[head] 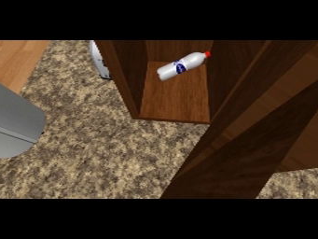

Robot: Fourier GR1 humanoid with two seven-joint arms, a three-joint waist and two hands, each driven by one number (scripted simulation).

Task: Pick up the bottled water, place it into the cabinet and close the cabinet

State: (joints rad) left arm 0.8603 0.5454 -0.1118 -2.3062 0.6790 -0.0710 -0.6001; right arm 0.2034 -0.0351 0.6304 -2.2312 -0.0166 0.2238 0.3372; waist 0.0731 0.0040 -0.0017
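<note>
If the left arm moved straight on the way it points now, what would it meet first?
Cannot tell: only its grey forearm shows, at the left edge, with the hand out of view, so its line is unclear.

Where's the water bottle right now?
In the head view, the water bottle lies on its side on the cabinet shelf, upper centre, red cap toward the right, behind the open cabinet door.
</note>
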